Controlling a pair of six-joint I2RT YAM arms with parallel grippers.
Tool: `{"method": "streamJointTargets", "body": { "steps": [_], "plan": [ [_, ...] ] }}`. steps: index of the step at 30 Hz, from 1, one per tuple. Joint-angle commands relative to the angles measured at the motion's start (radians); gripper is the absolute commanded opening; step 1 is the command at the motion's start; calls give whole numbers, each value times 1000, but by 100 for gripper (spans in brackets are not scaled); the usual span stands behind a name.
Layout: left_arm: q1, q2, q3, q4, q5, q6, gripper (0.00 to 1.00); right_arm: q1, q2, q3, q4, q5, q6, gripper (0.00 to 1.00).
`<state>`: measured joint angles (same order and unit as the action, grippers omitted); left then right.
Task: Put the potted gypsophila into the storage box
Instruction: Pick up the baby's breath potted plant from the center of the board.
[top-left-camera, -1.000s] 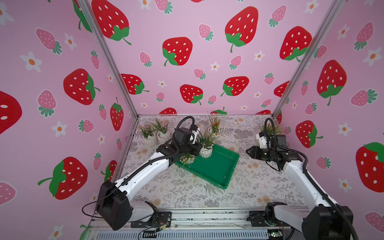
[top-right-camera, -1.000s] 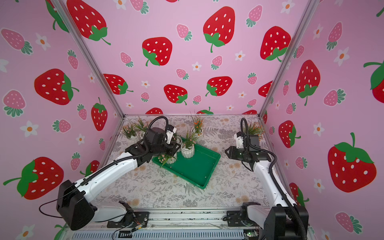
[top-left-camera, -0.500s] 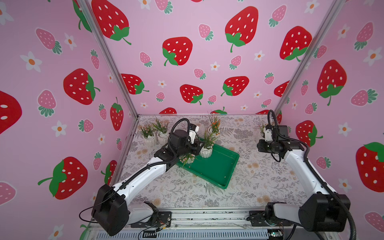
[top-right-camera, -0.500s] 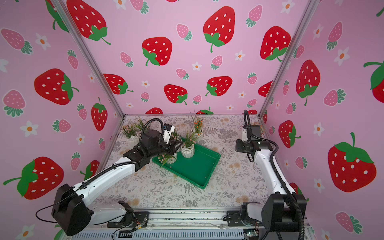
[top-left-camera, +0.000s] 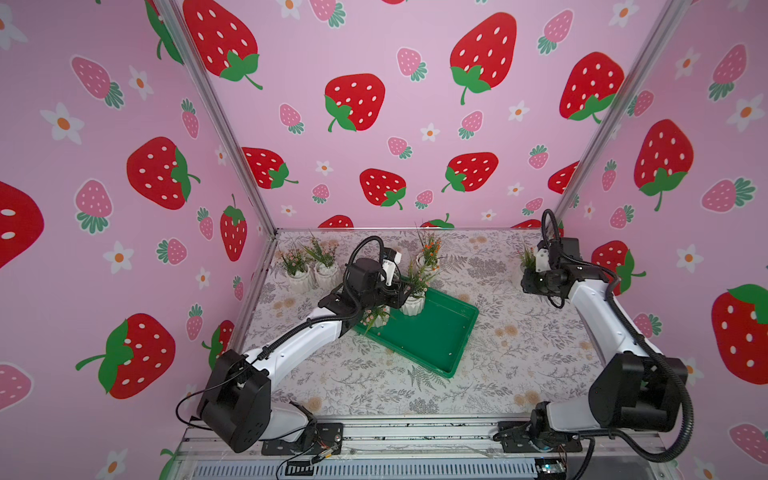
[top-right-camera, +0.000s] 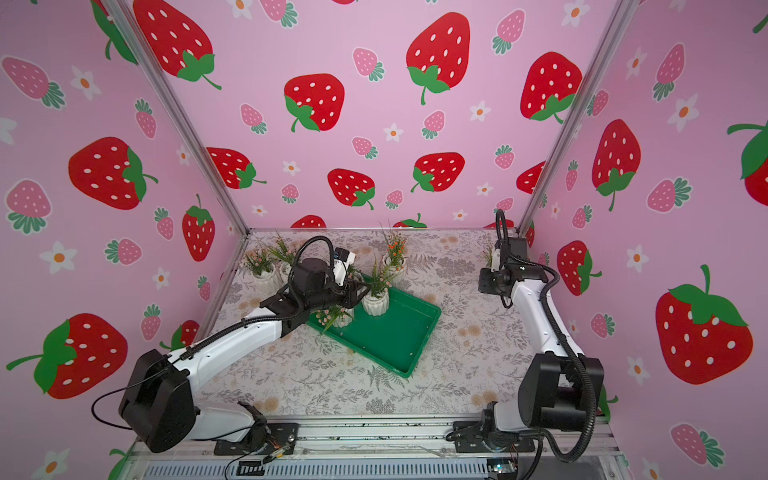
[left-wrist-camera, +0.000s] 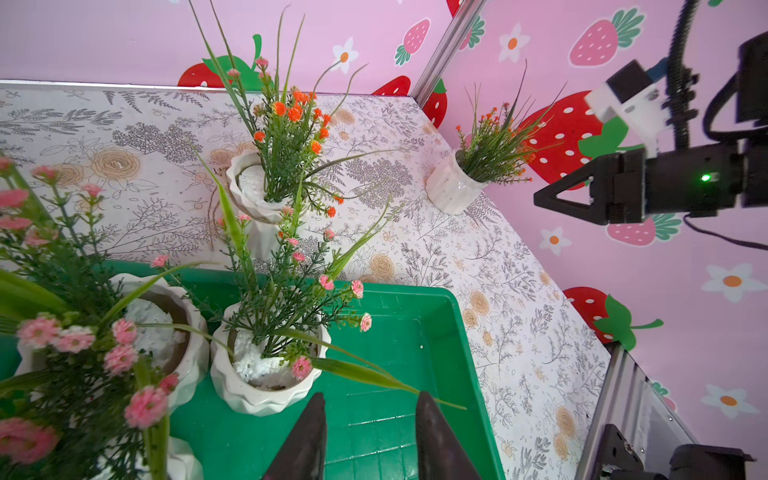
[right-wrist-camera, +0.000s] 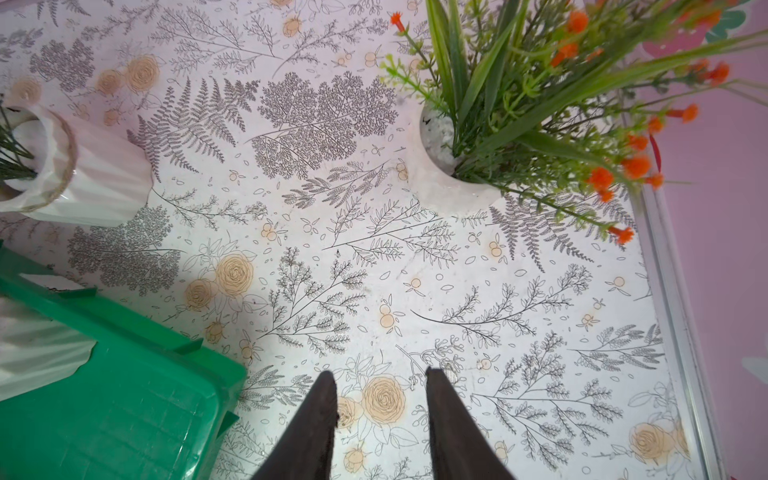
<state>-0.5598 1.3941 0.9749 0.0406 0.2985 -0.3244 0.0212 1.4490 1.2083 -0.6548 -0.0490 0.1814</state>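
Three of the potted gypsophila stood inside the storage box (top-left-camera: 436, 336). One was a pink pot (top-left-camera: 412, 306), and two more pink pots (left-wrist-camera: 193, 353) stood close beside it. All three were at the box's far end, the end nearest the left arm (top-left-camera: 307, 332). The box lay in the middle of the bench (top-left-camera: 374, 386), turned at a slant.

Four pots were not in the box. An orange pot (top-left-camera: 426, 261) stood just past the box's far edge. A left pot (top-left-camera: 300, 280) and a neighbour pot (top-left-camera: 327, 275) stood side by side in the bench's far left corner. The right-corner pot (right-wrist-camera: 444, 193) stood in the bench's far right corner, close to the wall (top-left-camera: 602, 232).

The left jaws were apart and held nothing. They hung over the box's green floor, just beside the pink pot. The right jaws were apart and empty too, over bare bench.

I think the next move turned on the right-corner pot. It lay ahead of the right jaws and a bit to one side, not between them. The right arm (top-left-camera: 590, 299) was much nearer to it than the left arm. The pot seemed to stand up straight, with long sprigs spreading out above it. So the jaws would probably have to come in low from the side and close on the white body, under the leaves. The wall behind left little room.
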Motion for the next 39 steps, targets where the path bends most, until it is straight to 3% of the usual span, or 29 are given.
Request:
{"method": "streamJointTargets", "body": {
  "steps": [1, 11, 24, 39],
  "plan": [
    [3, -27, 22, 12, -4, 6, 39, -3, 45, 36, -28, 45, -12, 39],
    [5, -42, 12, -17, -6, 0, 39, -13, 150, 140, -84, 202, -49, 40],
    [6, -73, -8, -29, -14, 18, 39, -9, 331, 308, -89, 131, -109, 35],
    [9, -86, -18, -21, -11, 16, 40, -3, 471, 421, -91, 251, -141, 35]
  ]
}}
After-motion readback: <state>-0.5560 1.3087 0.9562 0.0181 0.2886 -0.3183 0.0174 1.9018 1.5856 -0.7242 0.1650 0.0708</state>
